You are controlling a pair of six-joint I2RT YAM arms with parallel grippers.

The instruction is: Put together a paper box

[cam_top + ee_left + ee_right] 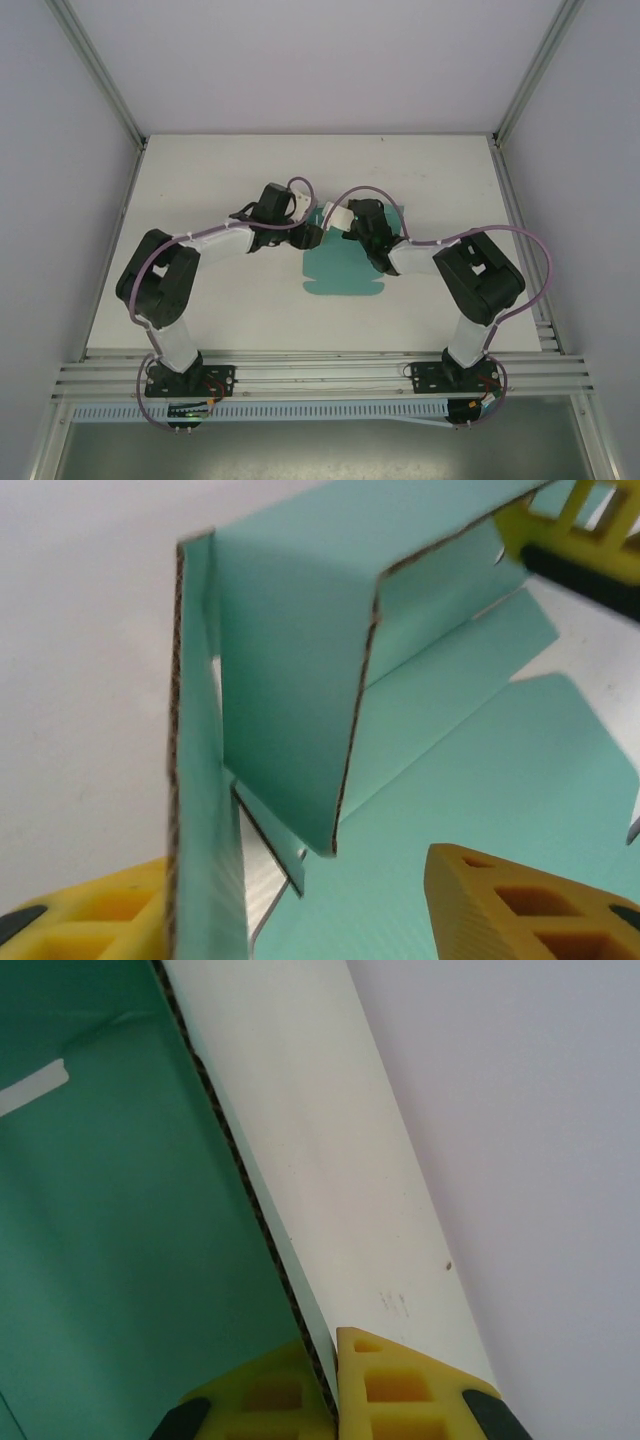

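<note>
**Item:** paper box [340,270], teal card, part-folded. It is lying mid-counter [200,180] between the two arms. Its far portion is standing up as raised panels (the near portion is lying flat, with rounded tabs showing at its near edge).

**Risks, left to right**
- **Left:** an upright panel [200,780] is standing loose between the fingers of the left tool [300,880]. With nothing pinching it, the card is likely to spring back toward flat and lose the fold.
- **Centre:** the folded wall [290,680] is leaning rather than locking, and no seated tab is visible. A nudge from either arm could collapse it.
- **Right:** the right tool [335,1390] is gripping only the very edge of a panel. A pull or twist there could crease or tear the thin card, or drag the whole sheet across the counter.

**Tools, left to right**
- **Left tool:** its fingers are standing well apart and holding nothing. The left finger [90,920] is sitting just beside the upright panel; whether it is touching cannot be told.
- **Right tool:** its fingers are pressing together, clamped on an edge of the paper box, with the teal face on one side and the pale face on the other. In the left wrist view, a yellow finger [585,535] is showing at the far right corner of the raised card, judged to be this tool's.
</note>
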